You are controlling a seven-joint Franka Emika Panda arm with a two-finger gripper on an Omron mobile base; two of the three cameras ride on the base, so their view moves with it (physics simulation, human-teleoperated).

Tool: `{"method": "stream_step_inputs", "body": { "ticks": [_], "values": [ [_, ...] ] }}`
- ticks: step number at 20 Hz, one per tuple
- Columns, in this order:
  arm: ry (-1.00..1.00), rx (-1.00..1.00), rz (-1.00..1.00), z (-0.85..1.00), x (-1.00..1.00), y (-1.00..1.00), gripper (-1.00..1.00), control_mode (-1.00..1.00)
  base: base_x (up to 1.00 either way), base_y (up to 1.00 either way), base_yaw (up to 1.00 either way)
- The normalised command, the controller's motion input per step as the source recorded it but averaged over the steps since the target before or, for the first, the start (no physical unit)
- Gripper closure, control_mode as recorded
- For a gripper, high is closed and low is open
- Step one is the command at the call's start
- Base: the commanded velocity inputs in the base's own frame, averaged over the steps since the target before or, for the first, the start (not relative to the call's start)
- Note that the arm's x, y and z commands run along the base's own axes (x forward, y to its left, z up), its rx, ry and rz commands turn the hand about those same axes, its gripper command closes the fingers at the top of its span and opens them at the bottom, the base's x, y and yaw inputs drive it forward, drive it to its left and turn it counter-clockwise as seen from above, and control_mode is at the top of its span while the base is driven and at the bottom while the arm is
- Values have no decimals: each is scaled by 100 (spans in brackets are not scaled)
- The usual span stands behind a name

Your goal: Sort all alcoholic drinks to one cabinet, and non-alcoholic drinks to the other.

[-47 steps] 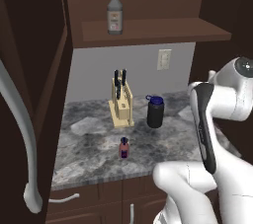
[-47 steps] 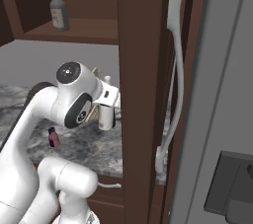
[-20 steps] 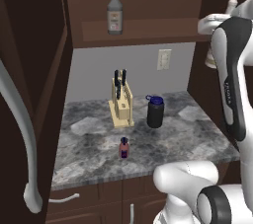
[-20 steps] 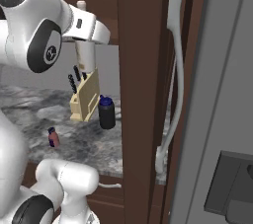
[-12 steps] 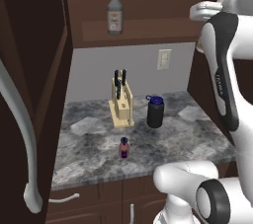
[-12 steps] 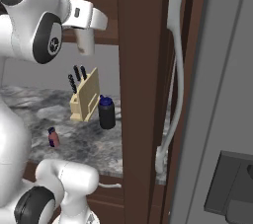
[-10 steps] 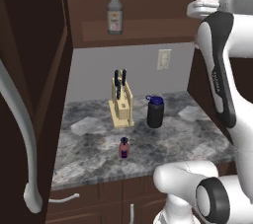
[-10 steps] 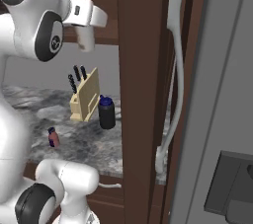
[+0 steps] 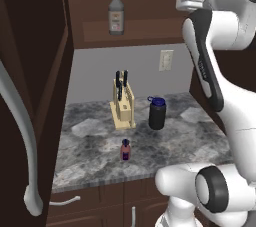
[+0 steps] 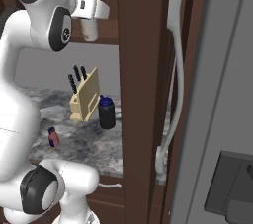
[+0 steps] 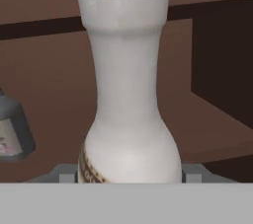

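— What does the left base view give?

— A clear greyish glass bottle with red cap and pale label [image 9: 116,9] stands upright on the plank shelf of the dark brown wooden wall cabinet [image 9: 135,31]. Below, on the grey marbled counter [image 9: 95,151], a pale wooden knife block [image 9: 123,106] sits far back, a wide black cylindrical bottle with a blue lid [image 9: 157,113] just to its right, and a small red bottle with a dark cap [image 9: 125,149] nearer, apart from both.

— And the right base view?

— The arm is raised to shelf height, and a cream-white slim-necked bottle [image 10: 88,12] sits upright at its hand. A long curved grey door handle [image 10: 173,70] hangs at right.

— The hand view?

— The two-finger gripper [image 11: 127,172] pinches the cream-white bottle high on its body, neck up. The glass bottle is at far left on the shelf.
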Motion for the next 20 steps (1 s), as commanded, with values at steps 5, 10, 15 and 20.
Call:
{"method": "stream_step_inputs", "body": {
  "ticks": [5, 10, 15, 20],
  "values": [
    [0, 0, 2, 0, 61, 1, 100, -100, 0, 0, 0],
    [0, 0, 2, 0, 63, 2, 100, -100, 0, 0, 0],
    [0, 0, 1, 0, 56, 0, 100, -100, 0, 0, 0],
    [0, 0, 1, 0, 54, 0, 100, -100, 0, 0, 0]
  ]
}}
